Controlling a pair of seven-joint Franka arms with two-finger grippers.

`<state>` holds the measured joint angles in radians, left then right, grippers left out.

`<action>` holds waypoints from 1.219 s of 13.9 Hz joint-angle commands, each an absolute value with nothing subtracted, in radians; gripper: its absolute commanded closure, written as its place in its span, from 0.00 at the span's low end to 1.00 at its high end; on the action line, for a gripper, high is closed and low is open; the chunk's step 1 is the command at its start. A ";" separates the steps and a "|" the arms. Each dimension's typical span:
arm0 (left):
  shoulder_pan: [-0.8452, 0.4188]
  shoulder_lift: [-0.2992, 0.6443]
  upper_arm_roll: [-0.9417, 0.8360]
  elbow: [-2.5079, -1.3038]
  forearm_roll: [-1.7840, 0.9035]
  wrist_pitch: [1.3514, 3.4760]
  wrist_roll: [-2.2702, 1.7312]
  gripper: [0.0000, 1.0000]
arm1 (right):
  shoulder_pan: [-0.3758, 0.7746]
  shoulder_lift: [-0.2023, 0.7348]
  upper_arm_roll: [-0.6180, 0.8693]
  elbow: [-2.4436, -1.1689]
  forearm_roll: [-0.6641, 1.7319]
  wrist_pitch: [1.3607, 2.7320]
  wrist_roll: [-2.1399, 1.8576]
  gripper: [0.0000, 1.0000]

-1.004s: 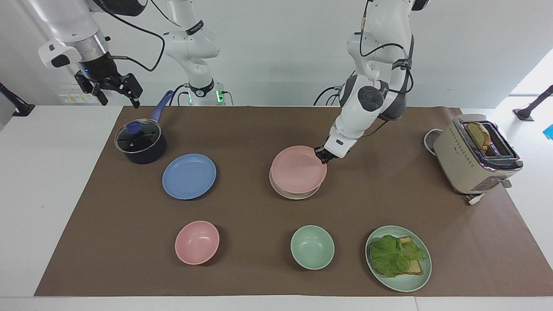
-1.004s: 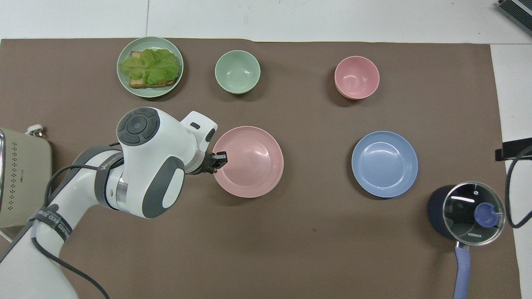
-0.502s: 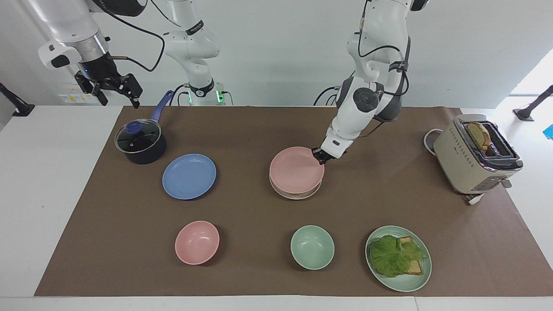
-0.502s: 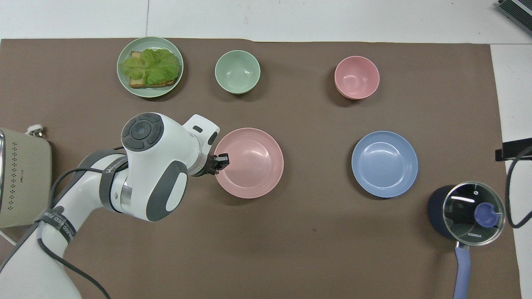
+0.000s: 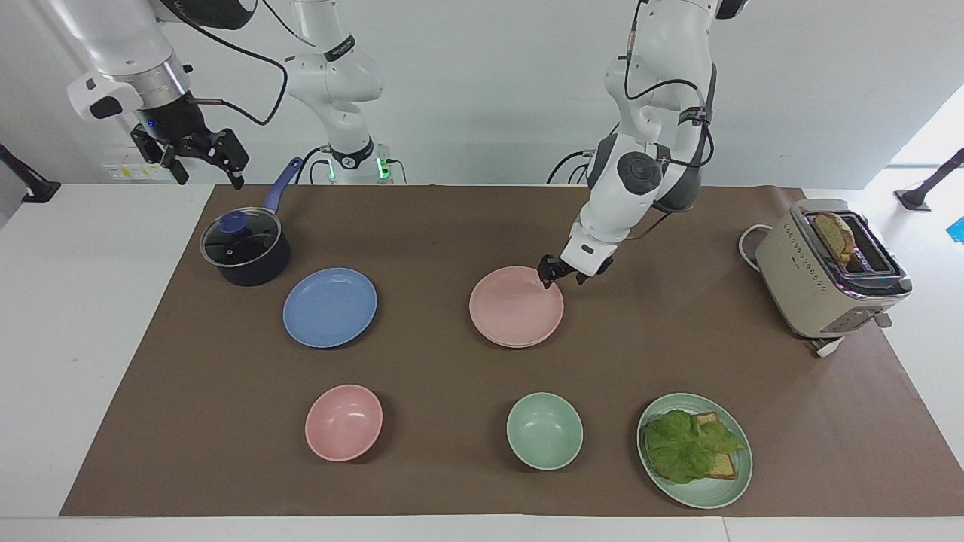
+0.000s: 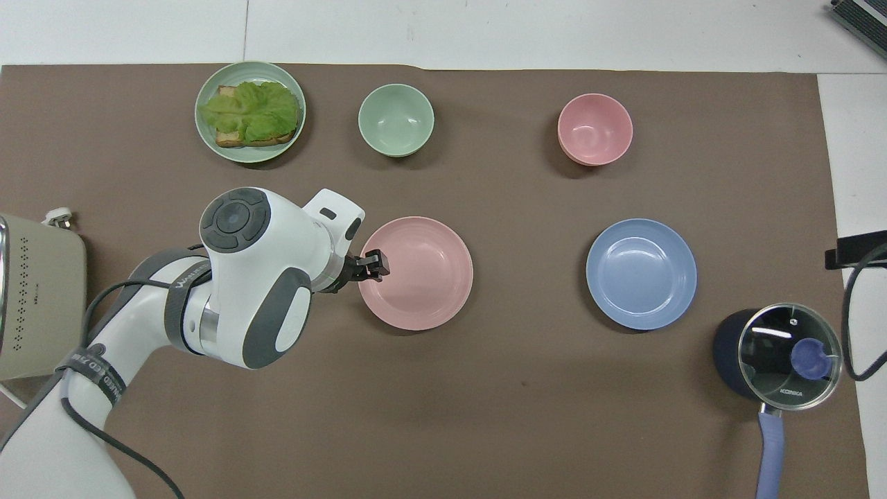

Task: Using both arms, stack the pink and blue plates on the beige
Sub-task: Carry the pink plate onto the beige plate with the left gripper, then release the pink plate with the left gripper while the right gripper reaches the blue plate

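The pink plate (image 5: 517,306) (image 6: 418,272) lies flat on the beige plate (image 5: 520,345), of which only a thin rim shows under its edge. My left gripper (image 5: 562,277) (image 6: 369,269) hovers open just above the pink plate's rim, on the side toward the left arm's end, holding nothing. The blue plate (image 5: 330,307) (image 6: 641,274) lies alone on the brown mat, toward the right arm's end. My right gripper (image 5: 202,159) waits open and empty, raised high over the table's edge beside the pot.
A dark pot with a glass lid (image 5: 245,248) stands nearer to the robots than the blue plate. Farther out sit a pink bowl (image 5: 343,422), a green bowl (image 5: 544,430) and a green plate with lettuce and bread (image 5: 694,449). A beige toaster (image 5: 832,271) stands at the left arm's end.
My left gripper has opened and let go of the pink plate, which has dropped from a tilt to lie flat on the beige plate. The right arm has not moved.
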<state>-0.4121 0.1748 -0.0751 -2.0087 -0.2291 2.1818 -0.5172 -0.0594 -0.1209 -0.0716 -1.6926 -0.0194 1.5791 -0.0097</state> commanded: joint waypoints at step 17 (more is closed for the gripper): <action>-0.026 0.029 -0.051 -1.677 0.020 1.671 -0.123 0.00 | -0.074 0.216 -0.063 -2.037 0.009 2.247 -0.152 0.00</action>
